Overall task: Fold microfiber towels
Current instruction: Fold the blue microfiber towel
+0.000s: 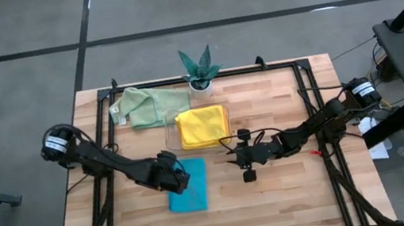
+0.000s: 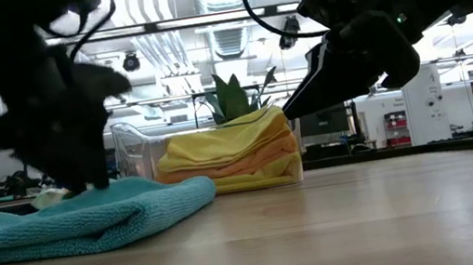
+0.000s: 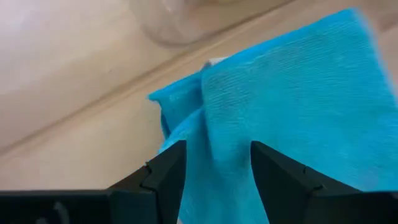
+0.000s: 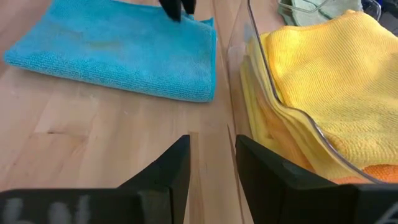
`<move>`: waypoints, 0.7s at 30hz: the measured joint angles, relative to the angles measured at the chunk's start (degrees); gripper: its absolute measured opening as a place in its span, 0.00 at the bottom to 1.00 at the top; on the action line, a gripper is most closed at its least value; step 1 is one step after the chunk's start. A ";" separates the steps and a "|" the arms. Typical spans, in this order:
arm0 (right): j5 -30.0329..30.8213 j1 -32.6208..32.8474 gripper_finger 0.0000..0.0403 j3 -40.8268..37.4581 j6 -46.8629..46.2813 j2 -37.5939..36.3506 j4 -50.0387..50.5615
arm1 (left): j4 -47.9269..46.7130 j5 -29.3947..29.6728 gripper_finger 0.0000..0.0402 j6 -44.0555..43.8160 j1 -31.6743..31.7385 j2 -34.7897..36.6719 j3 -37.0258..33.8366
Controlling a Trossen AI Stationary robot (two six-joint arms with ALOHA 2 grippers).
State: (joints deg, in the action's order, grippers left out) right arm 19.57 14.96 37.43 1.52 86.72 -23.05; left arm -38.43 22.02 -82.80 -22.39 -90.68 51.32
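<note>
We judge the step in hand to be the folding of the soft teal-blue microfiber towel (image 1: 187,186), which lies already doubled into a long rectangle on the pale wooden slatted desk (image 1: 279,198), in front of the clear plastic tray (image 2: 131,148). Our left end effector (image 1: 171,171) sits at the towel's far corner, and its wrist view shows the two dark fingers (image 3: 163,177) spread, with a raised ridge of blue cloth running between them; they straddle the cloth but have not closed on it. Our right end effector (image 1: 242,157) hovers above bare wood just beside the tray, its jaws apart and holding nothing.

The next move, as we read it, calls for the left fingers to pinch that ridge firmly, then carry the corner across toward the near edge for another fold, keeping the lower layer from dragging along.

The high view shows the crumpled pale green microfiber towel (image 1: 145,105) waiting at the back left, near the small green potted plant (image 1: 199,68). The low view reveals an orange layer under the folded yellow microfiber towel (image 2: 224,144) stacked in the tray, which from above looks plain yellow. The right wrist view confirms the gap between the right fingers (image 4: 165,177).
</note>
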 joint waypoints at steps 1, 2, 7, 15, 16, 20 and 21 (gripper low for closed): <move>0.00 0.00 0.29 0.00 0.04 0.00 -0.02 | 1.52 0.00 0.41 -0.36 0.00 -0.49 -0.64; 0.00 0.00 0.29 0.00 0.06 0.00 0.00 | 3.62 0.02 0.41 -0.45 0.00 -0.88 -1.20; -0.01 0.00 0.29 -0.07 -0.08 0.00 0.04 | 13.23 0.16 0.41 2.08 0.00 -1.77 -2.02; -0.02 0.00 0.29 -0.07 -0.44 0.00 0.07 | 14.45 0.54 0.41 4.10 0.00 -1.77 -0.95; -0.02 0.00 0.29 -0.07 -0.44 0.00 0.07 | 14.35 0.54 0.41 4.10 0.00 -1.77 -0.79; -0.02 0.00 0.29 -0.07 -0.45 0.00 0.07 | 14.71 0.58 0.41 5.18 -0.09 -1.77 0.26; -0.02 0.00 0.29 -0.07 -0.44 0.00 0.09 | 15.40 0.69 0.41 6.11 -0.13 -1.77 0.35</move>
State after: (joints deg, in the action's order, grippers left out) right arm 19.55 14.96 37.36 1.08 86.72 -22.96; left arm -23.03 22.71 -76.69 -22.52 -92.44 51.67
